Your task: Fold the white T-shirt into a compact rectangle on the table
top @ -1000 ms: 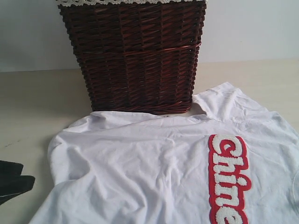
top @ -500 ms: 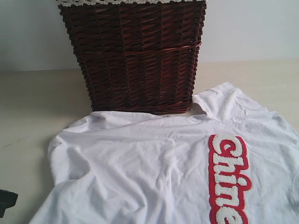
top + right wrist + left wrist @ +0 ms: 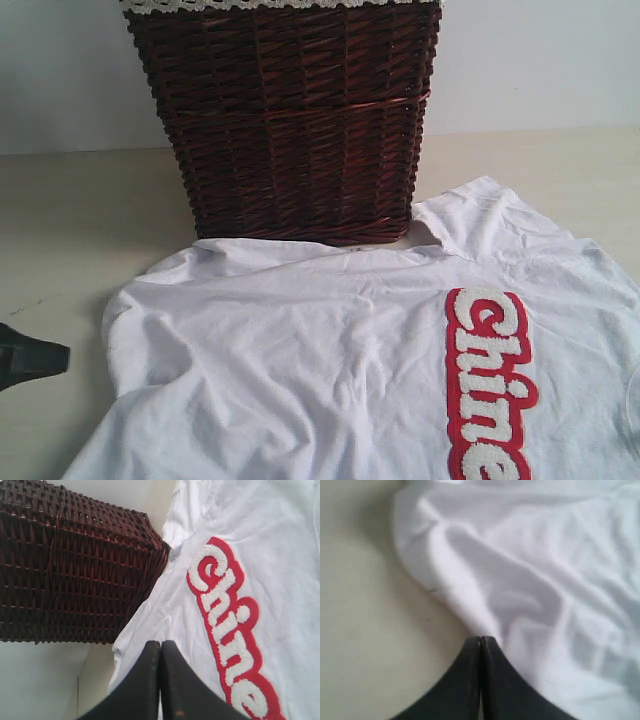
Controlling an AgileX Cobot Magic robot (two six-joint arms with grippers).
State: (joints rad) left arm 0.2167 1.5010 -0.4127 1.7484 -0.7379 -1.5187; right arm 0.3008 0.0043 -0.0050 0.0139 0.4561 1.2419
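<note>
The white T-shirt [image 3: 300, 360] lies spread and wrinkled on the table [image 3: 60, 220], its red-outlined lettering [image 3: 490, 380] face up at the right. My left gripper [image 3: 66, 355] is shut and sits at the far left, with a strip of bare table between it and the shirt's left edge. In the left wrist view its tips [image 3: 481, 639] meet right at a raised fold of the shirt [image 3: 545, 570], with no cloth seen between the jaws. My right gripper [image 3: 161, 642] is shut and empty above the shirt [image 3: 165, 610], beside the lettering [image 3: 225, 615]. It is out of the exterior view.
A dark brown wicker basket [image 3: 290, 120] with a lace-trimmed rim stands at the back, and the shirt's upper edge touches its base. It also fills one side of the right wrist view as the basket [image 3: 60, 565]. A pale wall rises behind the table.
My left gripper has closed from open. It dipped low at the left edge, then rose and reached a little toward the shirt. The shirt has not moved.
</note>
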